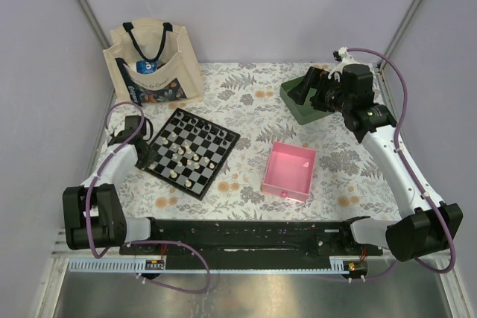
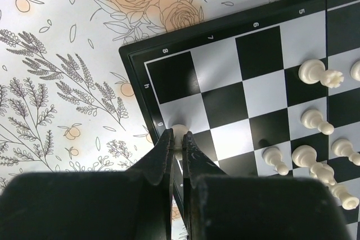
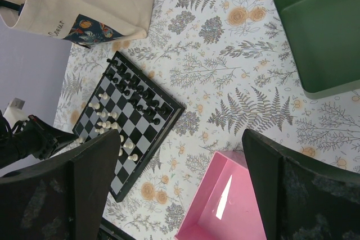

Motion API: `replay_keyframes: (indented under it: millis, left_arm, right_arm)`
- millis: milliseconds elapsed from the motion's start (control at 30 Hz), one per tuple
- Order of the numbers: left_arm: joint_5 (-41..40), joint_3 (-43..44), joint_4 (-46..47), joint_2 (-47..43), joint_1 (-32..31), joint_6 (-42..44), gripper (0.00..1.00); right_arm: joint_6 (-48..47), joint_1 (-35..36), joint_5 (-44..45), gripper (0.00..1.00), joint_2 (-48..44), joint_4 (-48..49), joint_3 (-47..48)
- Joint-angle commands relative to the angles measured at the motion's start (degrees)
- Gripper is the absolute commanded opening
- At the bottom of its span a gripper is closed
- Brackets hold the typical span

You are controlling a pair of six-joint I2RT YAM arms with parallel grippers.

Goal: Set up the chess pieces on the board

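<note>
The left fingers [image 2: 179, 140] are pinched narrow on a single cream-white chessman [image 2: 179, 131], one finger on either side of it. They hold it over the white square second from the corner along the chessboard's [image 2: 222, 104] lettered border. That is the relation that matters: the piece sits straight between the tips, not off to one side, and its long axis looks to run roughly along the fingers (whether its base touches the square cannot be told). So the coming move, as I judge it, is a release and a straight lift away rather than any sideways reach.

The chessboard lies turned cornerwise on the left half of the surface [image 1: 253, 109], near its left edge. The other cream-white chessmen [image 2: 315, 74] are loosely bunched toward its middle, and the black chessmen [image 3: 135, 91] stand along its far side.

The right fingers [image 3: 181, 144] stand wide and hold nothing. They are up by the green tray [image 3: 320, 26] at the far right corner, well apart from the chessboard, so the left arm is plainly the nearer.
</note>
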Motion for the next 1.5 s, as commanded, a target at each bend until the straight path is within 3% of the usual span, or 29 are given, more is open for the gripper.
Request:
replay_keyframes:
  millis: [0,500,900,1100,1167,1233,1367,1433,1467]
  left_arm:
    - [1.00,0.55,2.81,0.58,1.18,-0.14,0.00]
    - [6.28,-0.42,6.33,1.90,4.96,-0.06,0.00]
    - [3.47,-0.77,4.92,2.34,4.17,0.30,0.00]
    - [1.89,0.37,3.34,3.74,2.15,0.65,0.10]
    - [1.01,0.55,2.82,3.66,1.79,0.65,0.17]
    - [0.66,0.64,2.73,3.22,1.79,0.65,0.34]
    - [-0.75,1.25,1.50,2.34,1.53,0.56,0.38]
    - [-1.36,1.43,1.15,1.82,1.62,0.30,0.50]
    - [-1.54,1.43,1.14,1.38,1.62,0.30,0.51]
  right_arm:
    - [-0.62,-0.02,-0.11,1.00,-0.35,2.08,0.04]
    - [-0.45,0.24,-0.11,0.99,-0.26,2.61,-0.31]
    - [-0.36,0.33,-0.28,1.00,0.17,2.79,-0.22]
    - [-0.45,0.33,-0.11,0.99,-0.09,2.79,-0.40]
    - [-0.54,0.33,-0.02,1.00,-0.18,2.79,-0.40]
    - [-0.71,0.33,0.07,1.00,-0.35,2.79,-0.49]
    - [-0.80,0.41,0.24,1.00,-0.44,2.52,-0.40]
    - [-0.80,0.41,0.15,1.00,-0.53,2.61,-0.48]
    - [-0.80,0.42,0.15,1.00,-0.35,2.52,-0.49]
